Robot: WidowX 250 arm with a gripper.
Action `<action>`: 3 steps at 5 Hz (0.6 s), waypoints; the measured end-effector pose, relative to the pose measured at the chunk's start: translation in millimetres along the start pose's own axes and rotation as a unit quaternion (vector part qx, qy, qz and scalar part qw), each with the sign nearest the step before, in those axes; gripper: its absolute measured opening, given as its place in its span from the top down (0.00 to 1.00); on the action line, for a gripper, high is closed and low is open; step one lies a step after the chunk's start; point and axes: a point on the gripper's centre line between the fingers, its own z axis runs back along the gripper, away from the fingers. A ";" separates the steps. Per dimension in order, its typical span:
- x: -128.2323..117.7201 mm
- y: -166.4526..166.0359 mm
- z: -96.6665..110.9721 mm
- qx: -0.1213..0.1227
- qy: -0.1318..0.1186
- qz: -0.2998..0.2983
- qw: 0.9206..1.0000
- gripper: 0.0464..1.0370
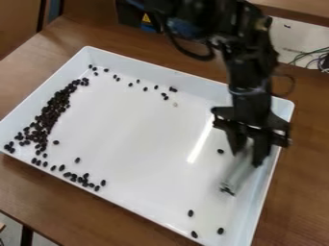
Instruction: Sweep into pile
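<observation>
From where I'm standing, with 12 o'clock at the tray's (157,215) far edge, the hand (248,157) is over at the 3 o'clock side, clamped on a pale tool (239,171) that slants down toward 7 o'clock. The main heap of dark beans (53,111) lies well apart from it, between 9 and 10 o'clock of the hand, its long axis running roughly 1 to 7 o'clock along the tray's wall. Much nearer, 1 stray bean (220,151) sits at about 9 o'clock of the hand, and 3 others lie toward 6 and 7 o'clock. A sweep toward 9 o'clock looks like the sensible next stroke, I'd say. The beans are small, oval and nearly black, crowded together in the heap, sprinkled loosely elsewhere, and sharp against the white tray.
</observation>
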 end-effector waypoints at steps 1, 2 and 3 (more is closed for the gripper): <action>14.0 -11.9 -15.2 -0.010 0.018 0.013 1.000 0.69; 21.0 -12.0 -25.1 -0.014 0.033 0.018 0.999 0.69; 24.8 4.0 -22.4 -0.029 0.029 0.041 0.998 0.69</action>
